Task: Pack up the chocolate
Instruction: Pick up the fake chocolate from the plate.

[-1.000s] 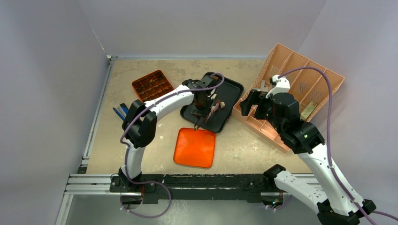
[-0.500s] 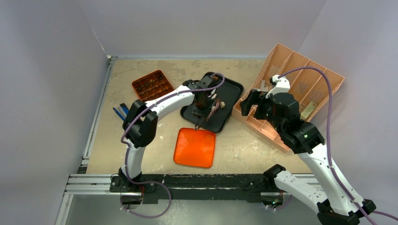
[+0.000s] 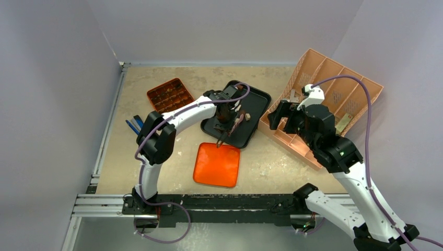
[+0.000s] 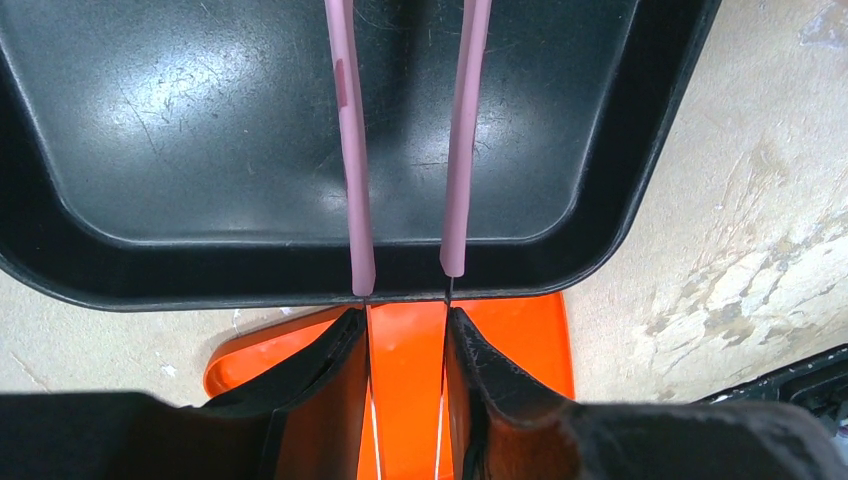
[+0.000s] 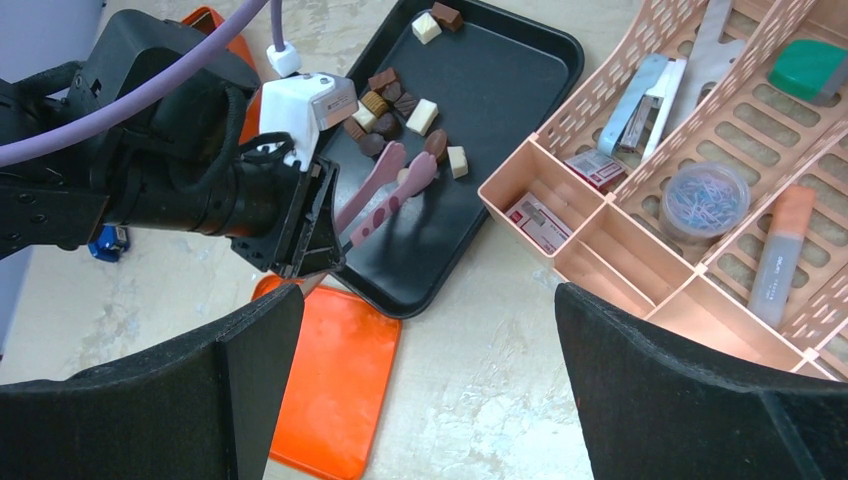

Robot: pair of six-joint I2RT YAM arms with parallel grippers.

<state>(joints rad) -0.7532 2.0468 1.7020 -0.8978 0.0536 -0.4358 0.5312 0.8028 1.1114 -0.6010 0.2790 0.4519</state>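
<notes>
The chocolate [image 5: 405, 105] lies as a loose cluster of dark, mid-brown and cream cubes on the black tray [image 5: 500, 90], just ahead of the left gripper [image 4: 405, 345]. That gripper is clamped on pink tongs [image 5: 385, 205], whose tips reach in among the pieces; whether a cube sits between them I cannot tell. This looks like the picking step. The next move calls for a gentle squeeze, then a carry to the orange compartmented box [image 3: 168, 95] off to the hand's side. The right gripper [image 5: 425, 330] hangs spread wide, holding nothing.

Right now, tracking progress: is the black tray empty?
Not empty: brown and white chocolates lie clustered on the tray, beside the tweezers.
</notes>
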